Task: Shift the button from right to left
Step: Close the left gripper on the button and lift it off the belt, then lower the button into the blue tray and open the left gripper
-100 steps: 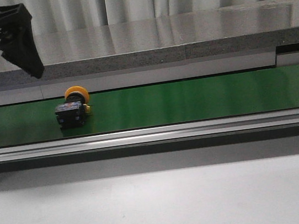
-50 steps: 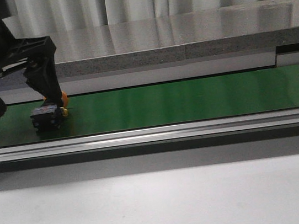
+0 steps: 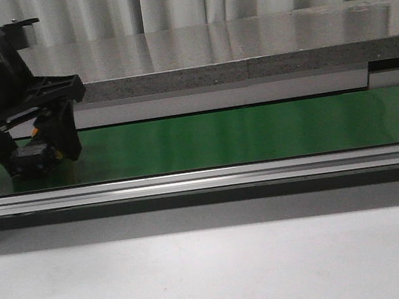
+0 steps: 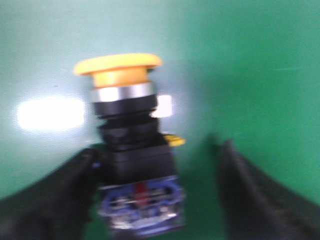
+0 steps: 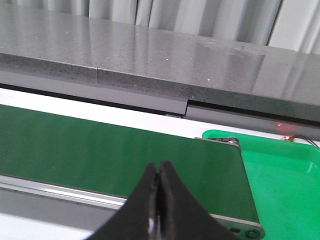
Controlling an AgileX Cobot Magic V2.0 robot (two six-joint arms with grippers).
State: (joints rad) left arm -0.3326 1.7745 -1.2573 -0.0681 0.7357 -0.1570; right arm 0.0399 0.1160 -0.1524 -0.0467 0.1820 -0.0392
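No legible writing on button (image 4: 131,145)

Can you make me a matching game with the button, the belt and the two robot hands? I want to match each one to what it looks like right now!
Column one:
1. button
2. conveyor belt
3. left end effector
4. right end effector

Column two:
A. shut, holding nothing
B. green and flat
C. open, one finger on each side of the button
D. yellow-orange cap on a black body

Right pairs: 1-D, 2-B, 3-C, 4-A
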